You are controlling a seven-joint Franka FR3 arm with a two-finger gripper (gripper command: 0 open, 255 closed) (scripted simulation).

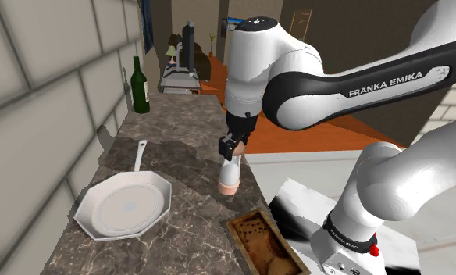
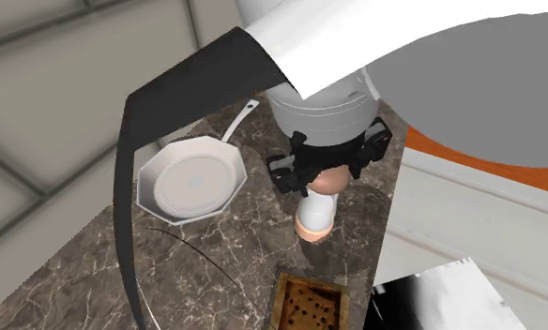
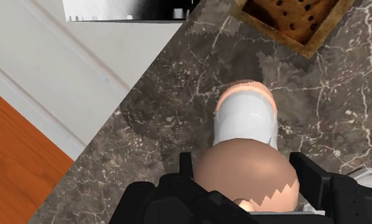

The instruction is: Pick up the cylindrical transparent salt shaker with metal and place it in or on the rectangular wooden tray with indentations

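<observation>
Salt shaker is standing upright on the dark marble counter, close to the counter edge on the arm's side. It's drawn with a whitish body and a tan cap and base, nothing see-through about it. The black gripper is straight down over it. In the wrist view the two fingers sit tight against either side of the rounded cap, so the jaws are closed in to cap width and have hold of the shaker's top. Whether the base is resting on the marble or just off it, honestly can't tell from these angles. It looks planted in the shoulder view.

The wooden tray with the little dimples is on the same counter, near the shaker but not touching it, toward the bottom of the shoulder view. A white octagonal frying pan lies to the shoulder view's left of the shaker, with its handle pointing toward the far end. A green bottle stands upright at that far end, beside the tiled wall.
</observation>
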